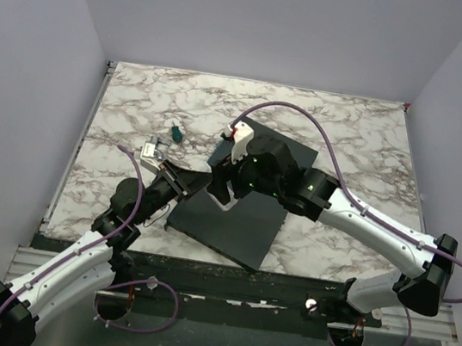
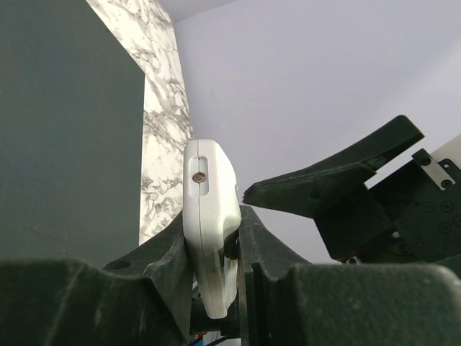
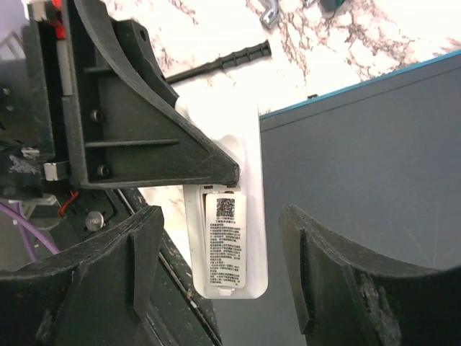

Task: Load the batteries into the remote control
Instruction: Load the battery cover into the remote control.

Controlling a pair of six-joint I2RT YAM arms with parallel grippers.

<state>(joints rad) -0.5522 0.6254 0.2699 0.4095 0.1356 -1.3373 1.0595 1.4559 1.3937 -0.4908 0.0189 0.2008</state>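
Note:
The white remote control (image 2: 210, 216) is held edge-on between the fingers of my left gripper (image 2: 215, 252), which is shut on its middle. In the right wrist view its back (image 3: 227, 245) faces the camera, with a labelled cover over the battery bay. My right gripper (image 3: 230, 270) is open, one jaw on each side of the remote, not touching it. In the top view both grippers meet over the dark slab: left gripper (image 1: 195, 183), right gripper (image 1: 228, 180), remote (image 1: 221, 194). No batteries are in view.
A large dark grey slab (image 1: 238, 213) lies on the marble table (image 1: 349, 138) under both grippers. A small silver-white item (image 1: 154, 151) and a small green item (image 1: 176, 134) lie on the table left of the slab. A black ribbed rod (image 3: 216, 63) lies on the marble.

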